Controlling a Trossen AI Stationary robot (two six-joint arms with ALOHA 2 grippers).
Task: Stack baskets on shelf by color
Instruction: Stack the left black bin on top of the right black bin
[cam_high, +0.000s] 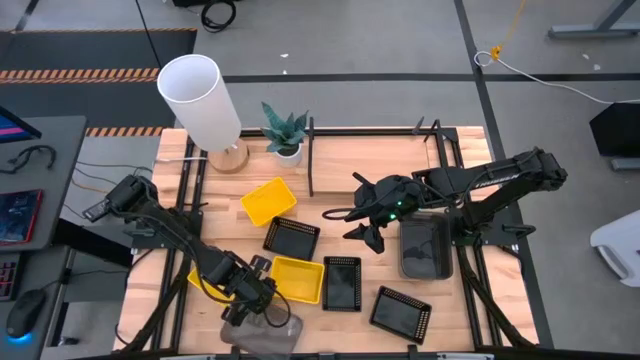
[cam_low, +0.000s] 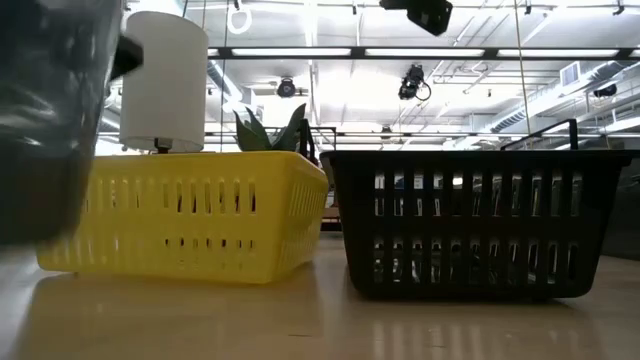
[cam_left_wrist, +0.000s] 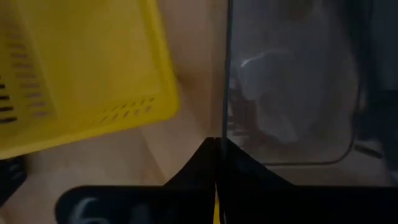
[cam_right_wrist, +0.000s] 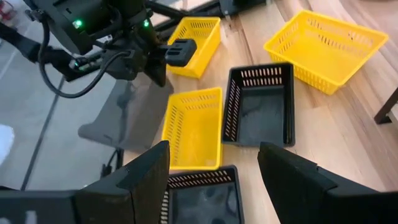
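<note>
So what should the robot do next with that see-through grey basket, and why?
Probably lift it a little. The left hand is shut on the wall of the smoky-grey basket at the table's front edge, so it seems gripped and ready to go to the shelf.

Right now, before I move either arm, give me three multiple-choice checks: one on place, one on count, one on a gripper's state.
1. Where is the grey basket that the left gripper pinches?
A. at the table edge opposite the plant
B. on the shelf
C. beside the lamp
2. How many black baskets does the high view show?
A. one
B. three
C. five
3. The right gripper is:
A. shut on a yellow basket
B. shut, empty
C. open, empty
Answers: 1 A, it lies at that edge; 2 B, three lie apart mid-table; 3 C, its fingers are spread around nothing.
</note>
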